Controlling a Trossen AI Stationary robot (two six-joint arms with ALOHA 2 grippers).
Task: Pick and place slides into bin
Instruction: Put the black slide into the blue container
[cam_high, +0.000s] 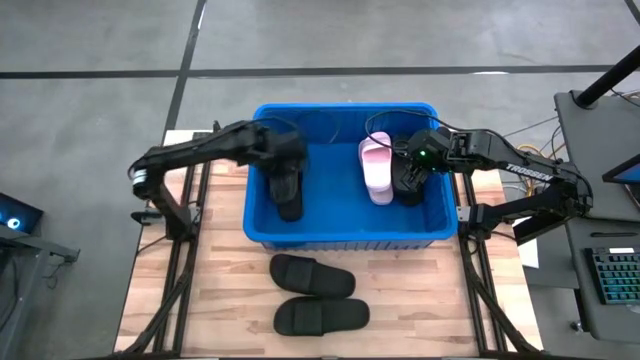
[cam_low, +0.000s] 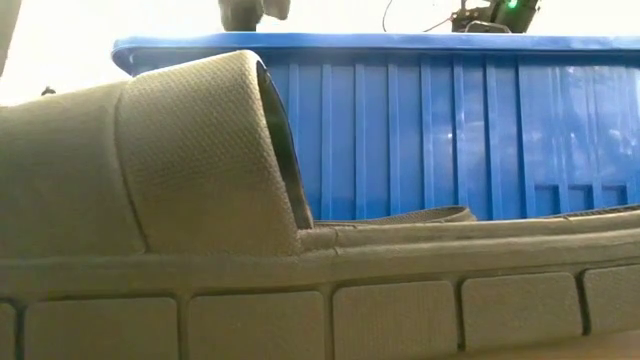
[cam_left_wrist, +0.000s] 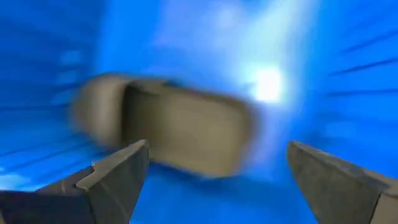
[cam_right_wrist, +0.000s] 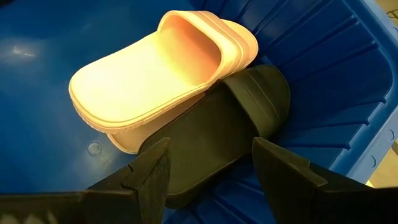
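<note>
The blue bin (cam_high: 345, 232) stands mid-table. Inside it, a black slide (cam_high: 288, 195) lies on the floor at the left. Two stacked pale pink slides (cam_right_wrist: 155, 74) and another black slide (cam_right_wrist: 236, 118) lie side by side, touching, at the right wall. My left gripper (cam_left_wrist: 216, 152) is open and hovers over the left black slide (cam_left_wrist: 168, 124). My right gripper (cam_right_wrist: 210, 146) is open well above the right black slide, one finger over each side. Two more black slides (cam_high: 312, 275) (cam_high: 322, 317) lie soles down on the table in front of the bin.
The bin's ribbed walls (cam_right_wrist: 336, 81) close in on both grippers. In the low view the nearest black slide (cam_low: 200, 180) fills the foreground before the bin's front wall (cam_low: 450, 130). Bare wooden table (cam_high: 420, 300) shows right of the front slides.
</note>
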